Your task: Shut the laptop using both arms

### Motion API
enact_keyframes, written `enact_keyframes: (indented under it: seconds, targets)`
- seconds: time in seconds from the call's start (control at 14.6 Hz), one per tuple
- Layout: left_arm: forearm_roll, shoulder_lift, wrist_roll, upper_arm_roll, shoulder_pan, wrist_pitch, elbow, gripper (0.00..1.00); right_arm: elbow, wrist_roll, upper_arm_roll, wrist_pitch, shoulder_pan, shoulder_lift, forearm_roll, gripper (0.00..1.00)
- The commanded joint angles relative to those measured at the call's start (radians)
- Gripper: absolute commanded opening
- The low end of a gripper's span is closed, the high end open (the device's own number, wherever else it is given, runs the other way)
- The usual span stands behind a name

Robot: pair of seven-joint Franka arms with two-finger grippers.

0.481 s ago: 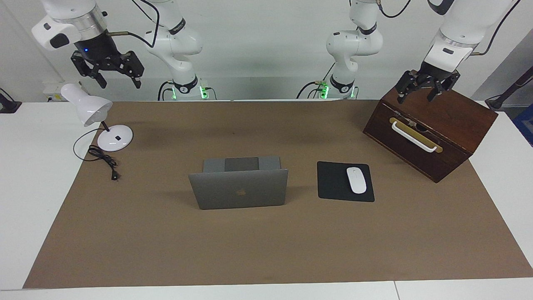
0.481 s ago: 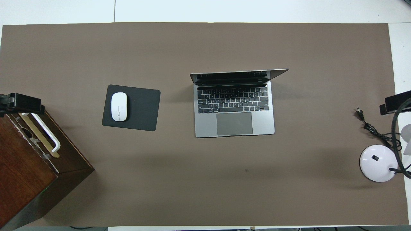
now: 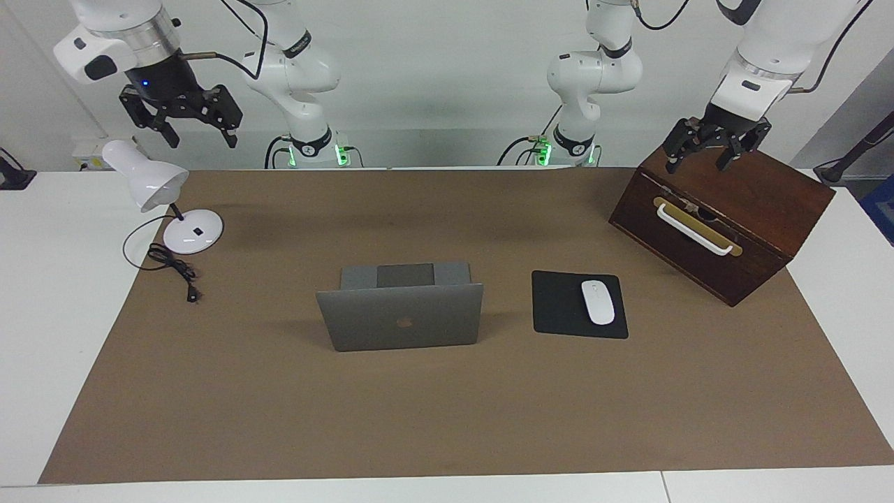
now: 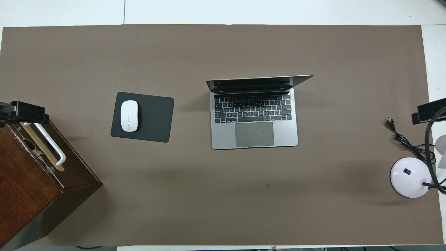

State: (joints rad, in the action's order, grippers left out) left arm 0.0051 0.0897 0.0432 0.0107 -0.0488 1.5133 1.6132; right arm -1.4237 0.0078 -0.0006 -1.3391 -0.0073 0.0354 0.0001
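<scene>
In the facing view the laptop (image 3: 401, 307) stands open mid-worktop on the brown mat (image 3: 447, 419), lid upright with its logo toward the camera, beside the black mouse pad (image 3: 559, 307) carrying a white mouse (image 3: 598, 302). The left gripper (image 3: 707, 150) hangs over the wooden box (image 3: 761, 216), jaws spread and empty; the right gripper (image 3: 199, 133) hangs above the white desk lamp (image 3: 150, 183), jaws likewise wide and holding nothing. In the overhead view the laptop (image 4: 254, 115) shows keyboard and trackpad, well apart from both grippers; only dark tips appear at the box (image 4: 28, 181) and lamp base (image 4: 410, 177).
</scene>
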Motion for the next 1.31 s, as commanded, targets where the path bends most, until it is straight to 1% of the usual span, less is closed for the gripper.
enact_keyframes:
  seconds: [0.0,0.14,0.21,0.27,0.34,0.48,0.55,0.69,0.76,0.89,0.96,1.03,1.1,1.17,1.24]
  targets:
    - [-0.007,-0.01,-0.002,-0.012,-0.017,-0.001,-0.022,1.0,0.008,-0.109,0.014,-0.018,-0.01,-0.002,-0.009,1.0]
    - [-0.007,-0.01,-0.002,-0.009,-0.017,-0.001,-0.022,1.0,0.006,-0.123,0.01,-0.025,-0.01,-0.002,-0.008,1.0]
    - [-0.007,-0.01,0.0,-0.009,-0.017,-0.001,-0.022,0.98,0.008,-0.123,0.01,-0.025,-0.01,-0.002,-0.008,0.95]
    - [-0.007,-0.01,0.001,-0.008,-0.017,-0.001,-0.021,0.87,0.008,-0.124,0.008,-0.025,-0.01,-0.002,-0.006,0.87]
    - [-0.007,-0.01,0.001,-0.008,-0.017,-0.001,-0.022,0.65,0.008,-0.123,0.008,-0.025,-0.01,-0.002,-0.006,0.84]
    - [-0.007,-0.01,0.001,-0.008,-0.017,0.001,-0.022,0.12,0.008,-0.118,0.013,-0.025,-0.01,-0.002,-0.006,0.83]
    - [-0.007,-0.01,0.001,-0.008,-0.017,0.001,-0.022,0.0,0.008,-0.118,0.013,-0.025,-0.011,-0.002,-0.006,0.83]
    - [-0.007,-0.01,0.003,-0.006,-0.017,0.002,-0.022,0.0,0.006,-0.127,0.011,-0.023,-0.011,-0.002,-0.002,0.58]
    - [-0.007,-0.01,0.004,-0.008,-0.017,0.004,-0.022,0.0,0.006,-0.129,0.01,-0.023,-0.013,0.0,0.006,0.55]
    - [-0.007,-0.01,0.01,-0.006,-0.017,0.004,-0.024,0.0,0.005,-0.127,0.005,-0.025,-0.013,0.0,0.026,0.55]
    - [-0.007,-0.007,0.03,-0.002,-0.016,0.007,-0.025,0.0,0.005,-0.13,0.007,-0.028,-0.014,0.0,0.029,0.52]
    - [-0.008,-0.001,0.038,0.0,-0.016,0.019,-0.026,0.0,0.005,-0.156,0.013,-0.063,-0.014,-0.002,0.028,0.5]
    - [-0.011,0.005,0.033,-0.002,-0.016,0.028,-0.021,0.0,0.005,-0.234,0.016,-0.13,-0.014,-0.005,0.028,0.5]
    - [-0.037,0.01,0.032,-0.002,-0.016,0.034,-0.019,0.0,0.005,-0.3,0.017,-0.171,-0.014,-0.015,0.028,0.5]
    - [-0.059,0.01,0.029,-0.002,-0.016,0.047,-0.019,0.0,0.006,-0.307,0.022,-0.186,-0.014,-0.028,0.028,0.5]
